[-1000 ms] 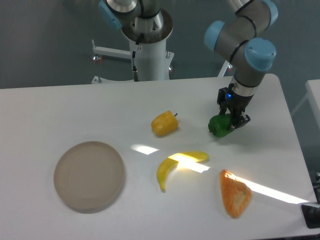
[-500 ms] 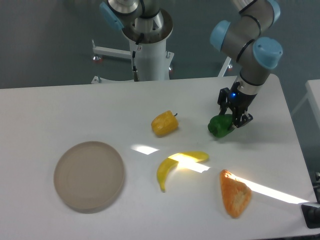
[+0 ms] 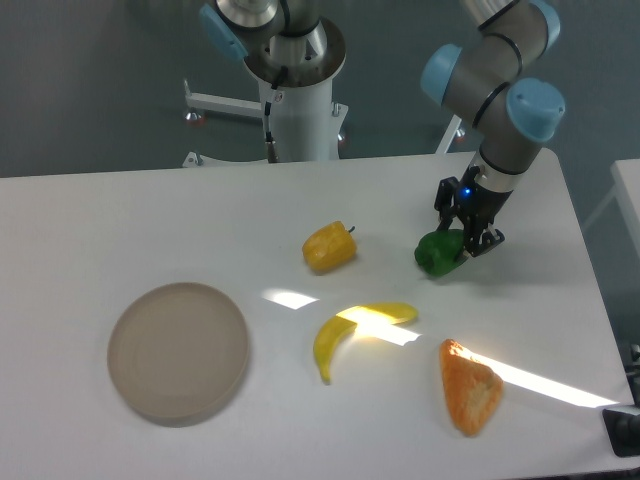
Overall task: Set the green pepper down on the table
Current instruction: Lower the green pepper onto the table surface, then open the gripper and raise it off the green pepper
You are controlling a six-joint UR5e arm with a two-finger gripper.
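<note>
The green pepper (image 3: 436, 253) rests on the white table (image 3: 150, 220) at the right, glossy and dark green. My gripper (image 3: 468, 232) hangs just above and to the right of it, pointing down. Its fingers stand apart, still close around the pepper's upper right side, and they look open rather than clamped. The pepper's right edge is partly hidden behind the fingers.
A yellow-orange pepper (image 3: 329, 247) lies left of the green one. A banana (image 3: 350, 330) sits in a sun patch in the middle, an orange wedge-shaped item (image 3: 469, 387) at the front right, and a round beige plate (image 3: 178, 350) at the front left. The table's right edge runs close by.
The gripper has hardly moved and stays by the green pepper. The pepper stayed on the table, settling a touch to the left.
</note>
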